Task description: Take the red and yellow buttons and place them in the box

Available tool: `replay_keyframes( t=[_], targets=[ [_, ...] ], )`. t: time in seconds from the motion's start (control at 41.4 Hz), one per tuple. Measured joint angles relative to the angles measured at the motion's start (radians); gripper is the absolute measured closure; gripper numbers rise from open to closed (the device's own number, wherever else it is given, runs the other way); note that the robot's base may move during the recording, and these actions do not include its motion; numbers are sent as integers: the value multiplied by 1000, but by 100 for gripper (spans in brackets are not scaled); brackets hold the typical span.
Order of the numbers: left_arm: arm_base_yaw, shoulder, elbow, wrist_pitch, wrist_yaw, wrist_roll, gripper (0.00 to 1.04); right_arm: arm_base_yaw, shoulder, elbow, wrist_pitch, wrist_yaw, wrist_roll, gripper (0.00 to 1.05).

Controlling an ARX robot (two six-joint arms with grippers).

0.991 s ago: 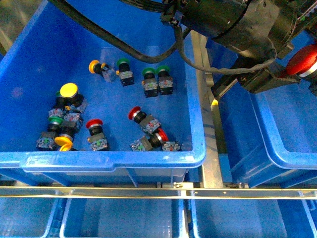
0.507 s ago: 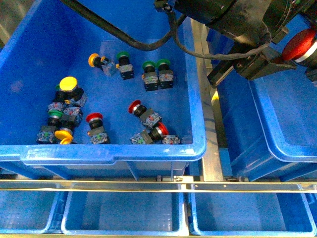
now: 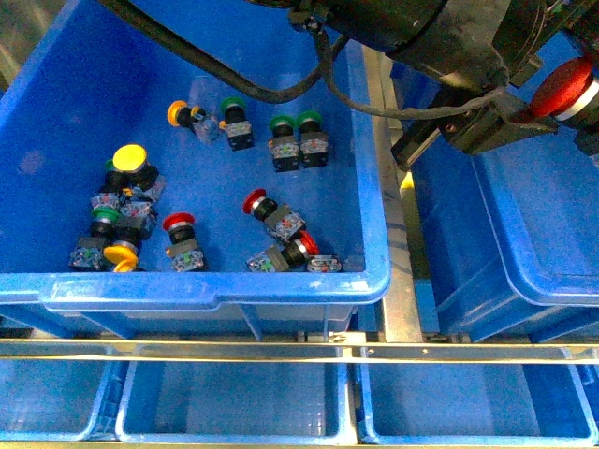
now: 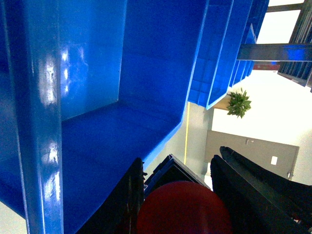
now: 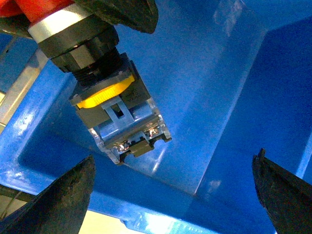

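Observation:
My left gripper (image 4: pixel 179 162) is shut on a red button (image 3: pixel 567 89), held in the air over the box (image 3: pixel 524 234), the deep blue bin on the right. The red cap (image 4: pixel 183 209) fills the gap between the black fingers. In the right wrist view the same button (image 5: pixel 100 83) hangs cap-up, its grey contact block lowest, above the box wall (image 5: pixel 219 73). My right gripper (image 5: pixel 173 195) is open and empty, close below it. More buttons lie in the left bin (image 3: pixel 374 281): yellow ones (image 3: pixel 129 157) (image 3: pixel 174 113) (image 3: pixel 120 254) and red ones (image 3: pixel 255 201) (image 3: pixel 178 223) (image 3: pixel 304 245).
Green-capped switches (image 3: pixel 283 124) (image 3: pixel 232 106) (image 3: pixel 105 215) lie among the others in the left bin. A metal rail (image 3: pixel 395 243) runs between the two bins. Shallow blue trays (image 3: pixel 234 412) sit along the near edge. The left arm's black body and cables cross the top.
The left arm with the red button has barely moved over the right bin since a second ago. The buttons in the left bin have not moved relative to one another.

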Motion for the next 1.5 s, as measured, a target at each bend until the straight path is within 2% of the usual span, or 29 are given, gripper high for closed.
replay_keyframes(
  t=[0.459,1.087,1.136,1.498],
  targets=[
    [-4,0,0,-1,0,-3,71,64,79,47,3,-57,-56,7],
    [-11,0,0,-2,-3,-5,71,30,78,58,-8,-58,-131,7],
    [-11,0,0,-2,-3,-5,71,29,78,58,-8,-58,-131,9],
    [-13,0,1,-6,-4,-5,71,20,78,60,-2,-63,-138,60]
  ],
)
